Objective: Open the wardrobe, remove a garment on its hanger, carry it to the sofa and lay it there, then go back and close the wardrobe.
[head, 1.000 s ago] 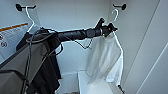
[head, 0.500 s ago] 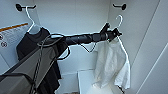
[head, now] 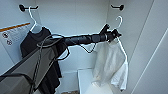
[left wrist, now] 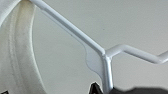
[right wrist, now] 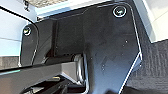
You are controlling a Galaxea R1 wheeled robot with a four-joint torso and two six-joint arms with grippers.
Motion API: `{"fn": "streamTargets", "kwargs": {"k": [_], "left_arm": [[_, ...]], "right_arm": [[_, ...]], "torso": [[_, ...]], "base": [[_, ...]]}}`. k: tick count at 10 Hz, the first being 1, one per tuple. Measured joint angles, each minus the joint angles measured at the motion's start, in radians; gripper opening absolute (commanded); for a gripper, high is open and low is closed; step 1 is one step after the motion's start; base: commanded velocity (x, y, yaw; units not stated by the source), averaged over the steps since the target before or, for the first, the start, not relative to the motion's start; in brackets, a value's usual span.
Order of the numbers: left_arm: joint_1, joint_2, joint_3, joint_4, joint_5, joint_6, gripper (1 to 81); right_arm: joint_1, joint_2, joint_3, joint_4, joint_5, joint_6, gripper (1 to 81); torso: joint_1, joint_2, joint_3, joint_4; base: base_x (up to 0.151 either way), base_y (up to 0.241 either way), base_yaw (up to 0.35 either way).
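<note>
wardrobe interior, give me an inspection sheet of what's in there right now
surface: white shelf low inside the wardrobe, bare where it shows.
job's things: garment, a white T-shirt, hangs on the hanger, whose hook sits below and clear of the right wall peg.
clutter: black top on its own white hanger, hooked on the left peg.
grippers: left gripper is at the hanger's neck; in the left wrist view dark fingertips sit beside the hanger's stem. right: nothing seen.
cables: dark cable loops along the left arm.
surroundings: notice with orange stripe at left.
</note>
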Motion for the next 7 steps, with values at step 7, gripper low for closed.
{"fn": "streamTargets", "kwargs": {"k": [7], "left_arm": [[0.01,-0.009,0.006,0.001,-0.001,0.003,1.0]], "right_arm": [[0.0,-0.002,0.0,0.001,0.002,0.0,81.1]], "torso": [[0.0,0.001,0.0,0.103]], "base": [[-0.081,0.0,0.0]]}}
